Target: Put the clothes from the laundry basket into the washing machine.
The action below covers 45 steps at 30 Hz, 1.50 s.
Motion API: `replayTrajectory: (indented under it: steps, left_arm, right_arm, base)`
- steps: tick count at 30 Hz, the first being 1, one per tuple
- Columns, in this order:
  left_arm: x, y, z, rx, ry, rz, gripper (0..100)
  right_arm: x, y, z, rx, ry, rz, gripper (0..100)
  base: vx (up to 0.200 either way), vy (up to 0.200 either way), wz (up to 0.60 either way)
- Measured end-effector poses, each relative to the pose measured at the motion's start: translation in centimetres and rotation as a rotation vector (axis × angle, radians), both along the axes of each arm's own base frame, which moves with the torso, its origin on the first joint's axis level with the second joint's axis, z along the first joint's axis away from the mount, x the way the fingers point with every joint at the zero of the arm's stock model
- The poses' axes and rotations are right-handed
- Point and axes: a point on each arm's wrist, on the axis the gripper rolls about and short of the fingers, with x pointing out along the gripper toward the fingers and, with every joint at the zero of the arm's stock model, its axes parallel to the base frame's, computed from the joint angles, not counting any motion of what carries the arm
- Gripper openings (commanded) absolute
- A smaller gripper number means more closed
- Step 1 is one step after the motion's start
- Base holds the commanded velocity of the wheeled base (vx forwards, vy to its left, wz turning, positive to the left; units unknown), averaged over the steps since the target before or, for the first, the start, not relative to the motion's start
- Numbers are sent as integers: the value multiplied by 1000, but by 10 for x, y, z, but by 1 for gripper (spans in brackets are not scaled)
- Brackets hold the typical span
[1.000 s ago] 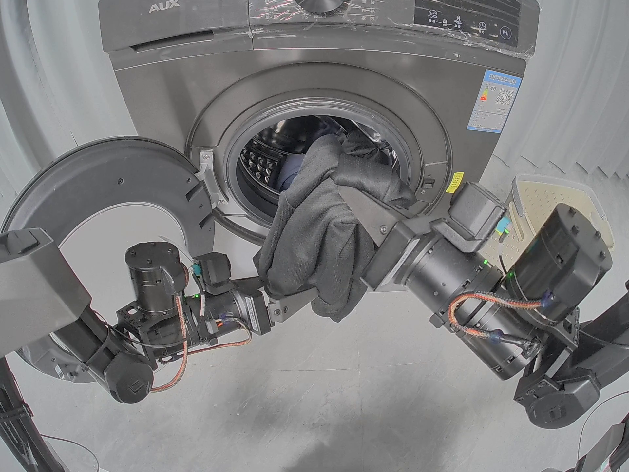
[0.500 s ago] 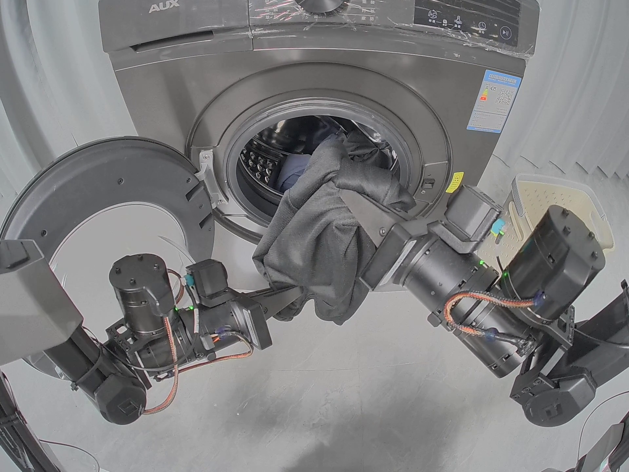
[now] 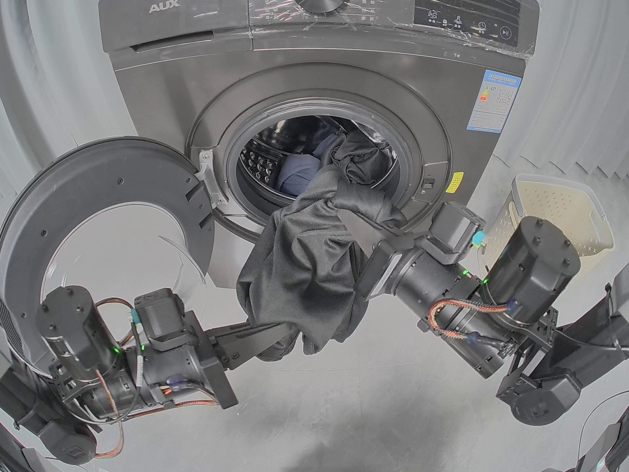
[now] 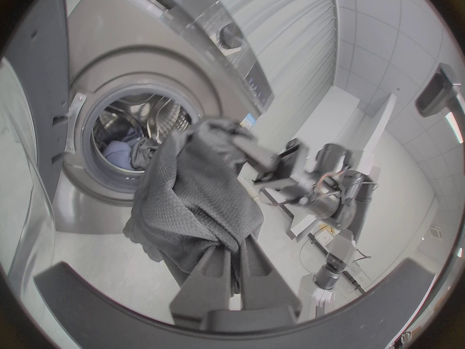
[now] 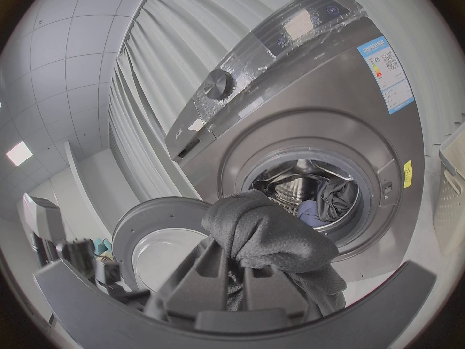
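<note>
Dark grey garment (image 3: 308,270): hangs before washing machine (image 3: 314,93) opening, upper fold at rim, rest draped below; not yet inside drum.
Right gripper (image 3: 346,203): jaws clamped on upper fold, just before opening; likely purpose, hand garment over to left gripper.
Left gripper (image 3: 285,334): jaws clamped on lower hem, below opening; likely purpose, take garment over from right gripper.
Blue garment (image 3: 298,172), black garment (image 3: 360,158): inside drum.
Door (image 3: 111,191): swung open, machine's hinge side.
Laundry basket (image 3: 563,211): beside machine, opposite side.
</note>
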Motion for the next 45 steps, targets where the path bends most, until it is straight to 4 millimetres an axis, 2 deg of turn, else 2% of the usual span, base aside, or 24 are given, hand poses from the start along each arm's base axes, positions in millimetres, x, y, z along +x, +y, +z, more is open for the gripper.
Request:
replayTrajectory:
  steps: [5,12,13,20,30,38,45]
  left_arm:
    - [-13,5,17,-44,-63,-25,0]
    - [-14,5,32,-89,-117,-29,0]
    - [-13,5,33,-92,-119,-28,0]
    - [-10,4,42,-120,-147,-10,0]
    - [6,1,57,-173,-186,111,0]
    - [17,-4,53,-164,-176,161,0]
    - [30,-7,45,-157,-160,236,0]
  right_arm:
    - [2,0,-19,-52,41,-5,0]
    - [-1,-1,-38,-110,82,10,0]
    - [-2,-1,-39,-114,85,12,100]
    - [-7,-6,-53,-168,127,16,100]
    - [-18,-30,-84,-327,197,-10,100]
    - [-19,-33,-90,-353,213,-12,100]
    - [-14,-26,-91,-356,194,-10,100]
  base:
    - [0,0,0]
    - [0,0,0]
    - [0,0,0]
    - [0,0,0]
    - [0,0,0]
    - [0,0,0]
    - [0,0,0]
